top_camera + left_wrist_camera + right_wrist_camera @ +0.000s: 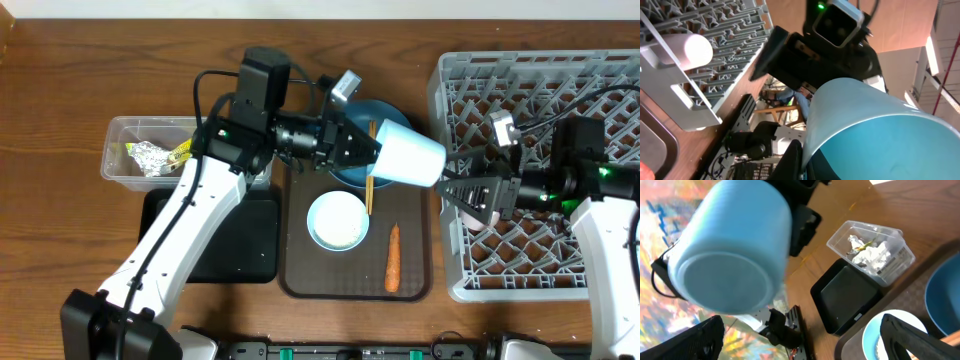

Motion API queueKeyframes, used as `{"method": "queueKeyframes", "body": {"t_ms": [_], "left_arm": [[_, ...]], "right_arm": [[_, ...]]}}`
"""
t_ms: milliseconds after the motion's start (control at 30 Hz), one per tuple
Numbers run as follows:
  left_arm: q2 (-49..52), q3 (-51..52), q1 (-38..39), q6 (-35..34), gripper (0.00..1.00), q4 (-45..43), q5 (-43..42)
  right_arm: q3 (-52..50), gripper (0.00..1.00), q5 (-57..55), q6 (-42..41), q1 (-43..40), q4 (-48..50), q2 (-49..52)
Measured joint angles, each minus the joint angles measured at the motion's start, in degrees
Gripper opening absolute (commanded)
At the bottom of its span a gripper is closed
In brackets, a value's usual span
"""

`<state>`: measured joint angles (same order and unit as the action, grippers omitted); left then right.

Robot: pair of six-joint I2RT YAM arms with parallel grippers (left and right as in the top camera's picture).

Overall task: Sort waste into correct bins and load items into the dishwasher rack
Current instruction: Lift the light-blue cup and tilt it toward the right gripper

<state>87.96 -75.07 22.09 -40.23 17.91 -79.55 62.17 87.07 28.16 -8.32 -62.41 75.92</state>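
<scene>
1. Left gripper [372, 140]: jaws clamped on the rim of the blue cup [410, 155]. The cup is held off the surface, tipped on its side, with its base pointing toward the rack [540, 70]. It hangs over the right edge of the brown tray [310, 270], between tray and rack.

2. Right gripper [458, 192]: jaws spread wide and holding nothing. It sits over the left edge of the rack, facing the cup base (the right wrist view shows the base head-on, with one finger at each lower corner). Whether a fingertip touches the cup cannot be determined.

3. Brown tray contents:
- plate [385, 110], partly hidden under the left gripper and cup;
- bowl [337, 220], upright, in front of the plate;
- chopsticks [368, 192], lying across the plate;
- carrot [393, 258], lying just right of the bowl.

4. Bins (left of the brown tray): the tub [112, 160] holds the wrapper [152, 155] and tissues [870, 255]. The black tray [235, 240] lies just in front of it.

5. Rack: a pink cup [687, 50] stands upside down near the left edge.
</scene>
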Motion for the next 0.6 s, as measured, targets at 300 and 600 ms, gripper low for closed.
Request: {"method": "queueKeyframes", "body": {"t_ms": [300,600], "left_arm": [[0.0,0.04,0.11,2.43,0.06,4.98,2.62],[0.0,0.04,0.94,7.65,0.06,10.45,3.48]], "right_arm": [[0.02,0.99,0.66,0.31,0.09,3.08,-7.56],[0.02,0.99,-0.26,0.24,0.07,5.29,-10.93]]}}
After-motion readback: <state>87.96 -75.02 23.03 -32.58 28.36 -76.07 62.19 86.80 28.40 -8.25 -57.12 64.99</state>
